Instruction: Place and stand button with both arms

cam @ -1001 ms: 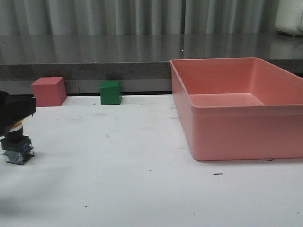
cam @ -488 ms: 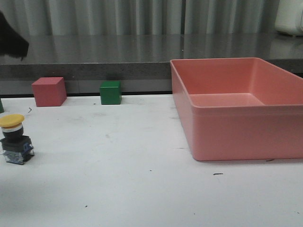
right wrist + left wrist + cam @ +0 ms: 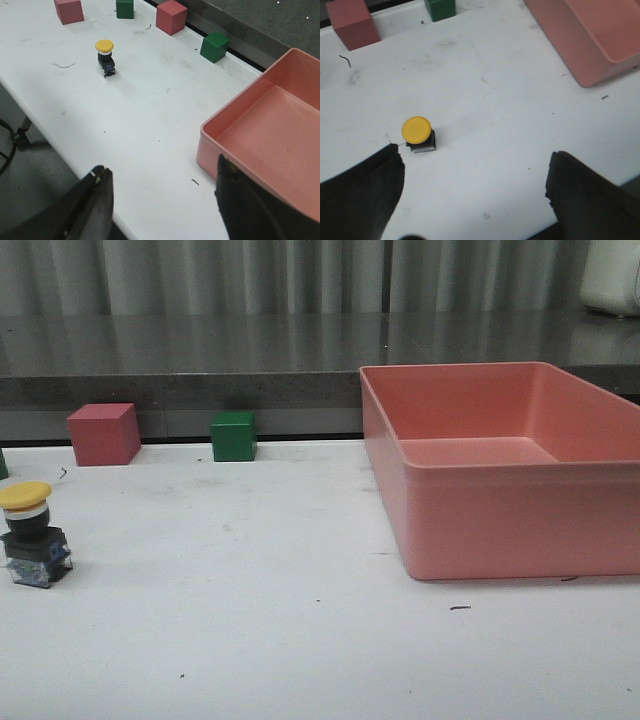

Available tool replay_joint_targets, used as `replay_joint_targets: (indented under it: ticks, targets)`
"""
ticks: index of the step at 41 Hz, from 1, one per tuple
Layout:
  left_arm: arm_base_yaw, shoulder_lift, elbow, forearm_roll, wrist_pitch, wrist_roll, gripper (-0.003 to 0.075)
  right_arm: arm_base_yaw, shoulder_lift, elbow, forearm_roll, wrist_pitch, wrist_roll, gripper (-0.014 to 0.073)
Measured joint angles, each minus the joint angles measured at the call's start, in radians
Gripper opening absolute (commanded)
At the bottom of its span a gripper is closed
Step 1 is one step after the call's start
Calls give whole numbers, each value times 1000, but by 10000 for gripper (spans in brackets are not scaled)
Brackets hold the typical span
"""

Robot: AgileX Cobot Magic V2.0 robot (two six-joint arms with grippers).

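Button sits upright at far left of the front view, yellow cap up, on the white table w/ nothing touching it, so standing looks done imo. Left gripper and right gripper both hang spread wide and empty, well clear of it.

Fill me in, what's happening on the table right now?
Nothing is being held at the moment. The button stands upright on its base near the left edge of the white table, yellow cap on top, free of both arms. The left gripper is open above it with nothing between its fingers, and the right gripper is open too, well away from it. The pink bin on the right is empty, and the red cube and green cube sit at the back.
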Motion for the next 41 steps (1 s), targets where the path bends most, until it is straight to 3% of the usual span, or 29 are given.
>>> replay_joint_targets:
  ticks: [18, 41]
  targets:
    - [-2, -315, 180, -17, 52, 15, 568, 0, 0, 0, 0, 0, 0, 467]
    - [8, -338, 205, -1, 5, -28, 550, 0, 0, 0, 0, 0, 0, 458]
